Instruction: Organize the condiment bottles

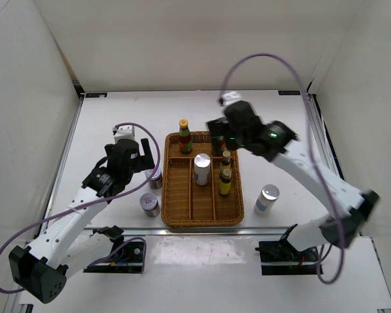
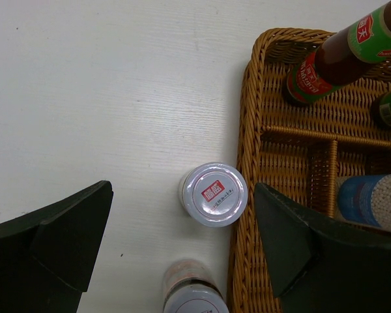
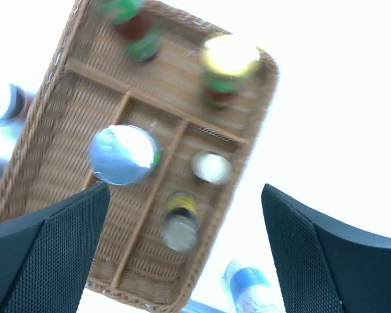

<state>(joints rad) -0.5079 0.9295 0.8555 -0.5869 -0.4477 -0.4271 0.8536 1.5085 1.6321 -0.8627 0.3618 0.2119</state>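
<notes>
Jar just beside the tray is my target; a second jar stands near it, a third jar right of the tray. Left gripper hangs above the target, wide open, empty. Right gripper likewise, over the tray. Next, I judge: descend, close, lift over the wall.

I see the tray mid-table. Inside it, a tall bottle stands far left, a middle jar in the centre slot, small bottles in the right slot. Two left jars stand beside its left wall, a right jar near its right.
</notes>
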